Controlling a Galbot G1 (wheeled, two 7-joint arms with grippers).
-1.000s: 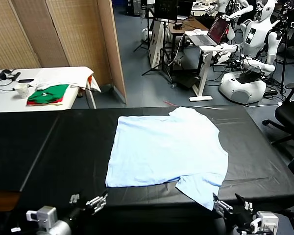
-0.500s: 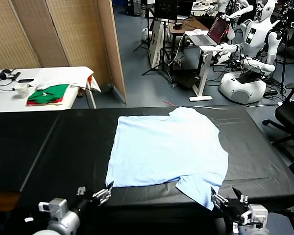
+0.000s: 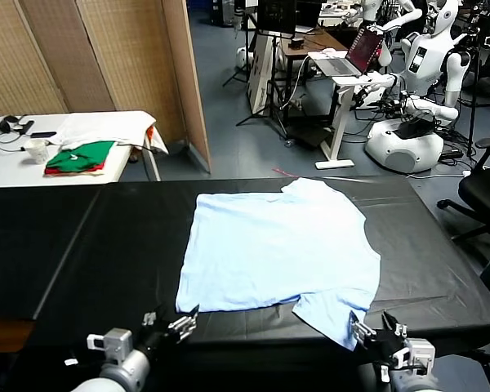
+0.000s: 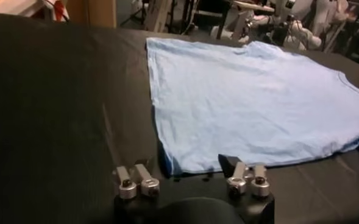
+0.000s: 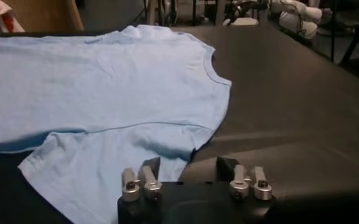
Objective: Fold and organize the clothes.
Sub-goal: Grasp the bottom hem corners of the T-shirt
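Sky-blue T-shirt (image 3: 282, 253) lies flat mid-table, plain face up. Left gripper (image 3: 182, 323) brackets its seven-o'clock hem corner, right gripper (image 3: 366, 332) its five-o'clock sleeve edge; both jaws spread, neither clamped, apparently poised for a fold.

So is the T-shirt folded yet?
No, the T-shirt lies spread flat on the black table, both sleeves out.

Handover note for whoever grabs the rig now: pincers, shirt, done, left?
Left pincer: open, at the near left corner of the T-shirt, nothing held.
Right pincer: open, at the edge of the near sleeve, nothing held.
T-shirt lies flat and spread on the black table.
Done: both arms are at the near edge.
Left: grasp, every fold, tidy placement.
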